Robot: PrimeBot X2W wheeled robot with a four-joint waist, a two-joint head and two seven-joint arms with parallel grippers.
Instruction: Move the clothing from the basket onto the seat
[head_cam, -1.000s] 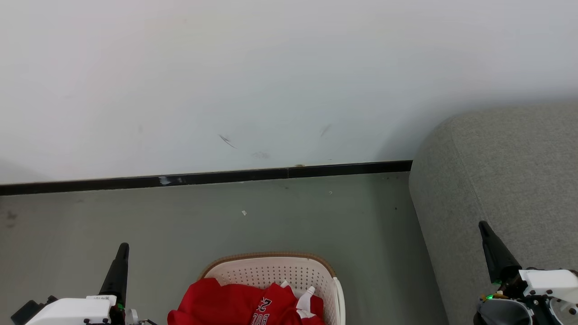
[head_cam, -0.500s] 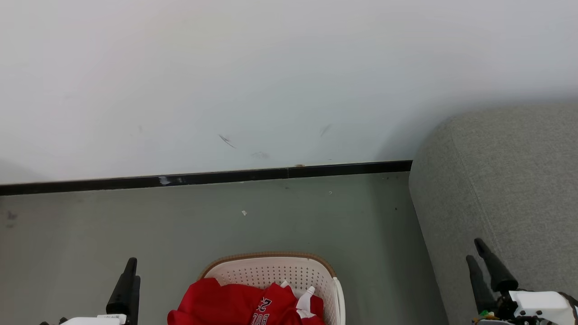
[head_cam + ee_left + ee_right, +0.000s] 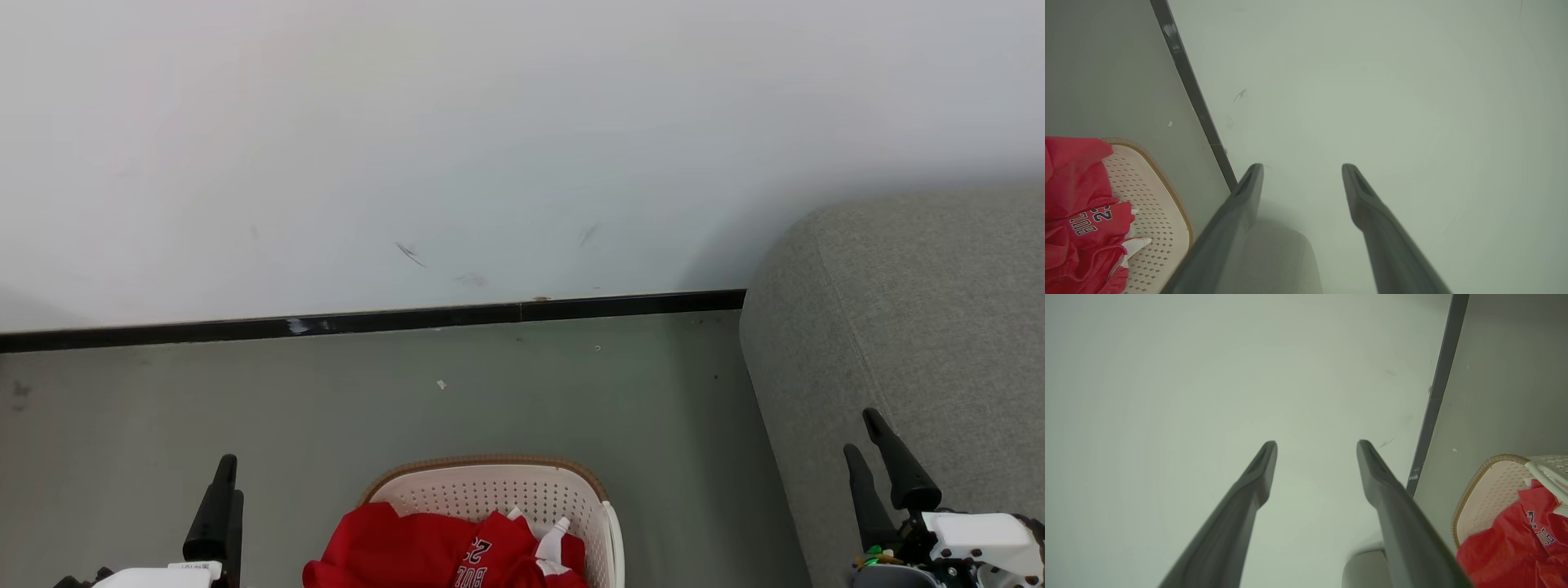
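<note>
Basket (image 3: 490,494) is showing matt perforated plastic, its rim (image 3: 490,461) looking woven. Clothing (image 3: 392,547) is lying as soft, smooth cloth. Sofa (image 3: 922,327) is wearing coarse matt fabric. Floor (image 3: 326,400) is looking smooth; wall (image 3: 490,122) is showing scuffed matt paint.

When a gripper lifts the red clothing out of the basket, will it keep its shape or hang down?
Probably floppy: the clothing lies crumpled in folds, so it should droop from a pinch. Likely light, as thin fabric. A trailing part might snag on the basket rim.
</note>
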